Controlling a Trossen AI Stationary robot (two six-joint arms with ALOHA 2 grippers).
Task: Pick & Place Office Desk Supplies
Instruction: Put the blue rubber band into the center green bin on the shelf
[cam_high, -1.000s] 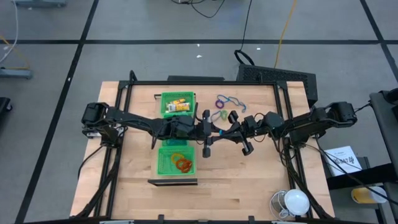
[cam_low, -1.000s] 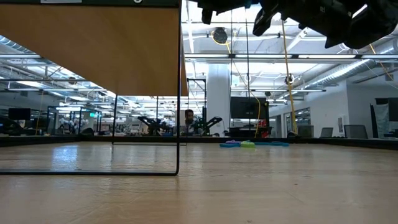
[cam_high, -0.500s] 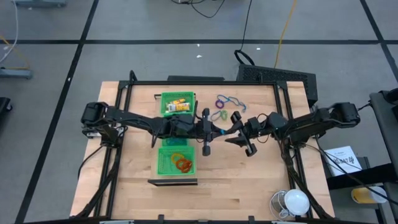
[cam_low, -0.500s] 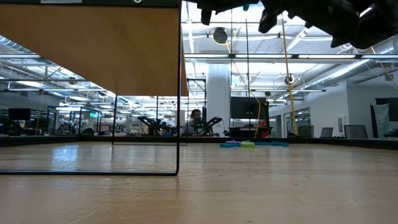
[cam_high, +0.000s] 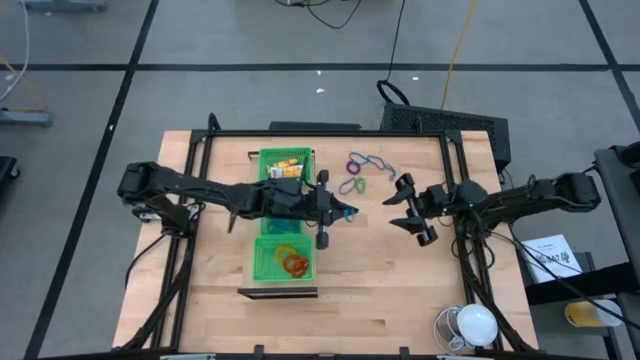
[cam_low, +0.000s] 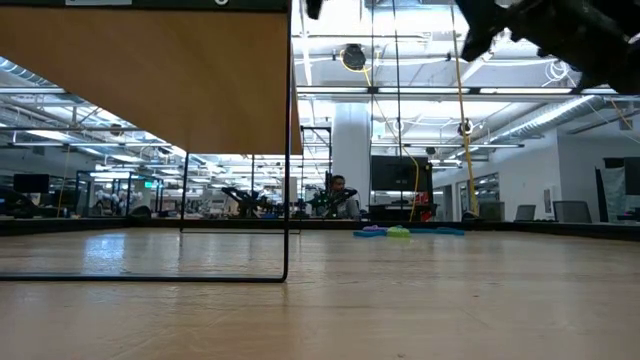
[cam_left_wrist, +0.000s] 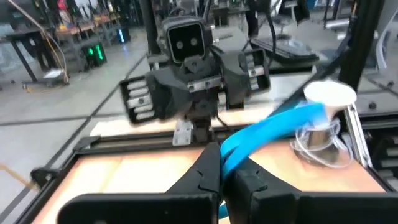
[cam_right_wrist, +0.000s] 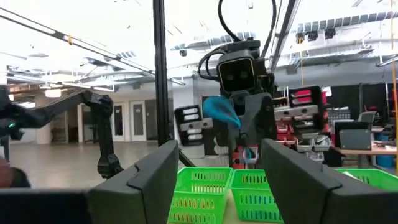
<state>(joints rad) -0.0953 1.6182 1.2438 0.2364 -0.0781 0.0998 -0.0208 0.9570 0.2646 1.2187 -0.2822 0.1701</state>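
Handoff looks done. A second ago both claws met mid-table just right of the green tray (cam_high: 283, 222), right one clenched. Now my right claw (cam_high: 413, 213) has let go, fingers spread wide, and pulled back to the right, well apart from the left. Left claw (cam_high: 335, 209) has clamped down on the blue loop (cam_high: 347, 211) and holds it in the air beside the tray's right edge.

My read: the loop passed right to left, so the left arm owns the drop. Next step is likely swinging it over a tray compartment; the loop is floppy, so it may snag on the fingers at release.

Rest of the supplies: purple, blue and green loops (cam_high: 362, 164) lie on the table behind the claws; orange-red loops (cam_high: 294, 264) sit in the near tray compartment, yellow pieces (cam_high: 286, 164) in the far one.

View differences:
- Left wrist view shows the grip itself: blue band (cam_left_wrist: 273, 127) pinched between shut fingers, sticking out forward.
- Right wrist view shows my own fingers parted and empty, with the left claw (cam_right_wrist: 230, 115) facing it, blue scrap at its tip, tray below.
- Low view catches only arm parts at the frame top and a few loops (cam_low: 400, 231) far back; grip not visible there.
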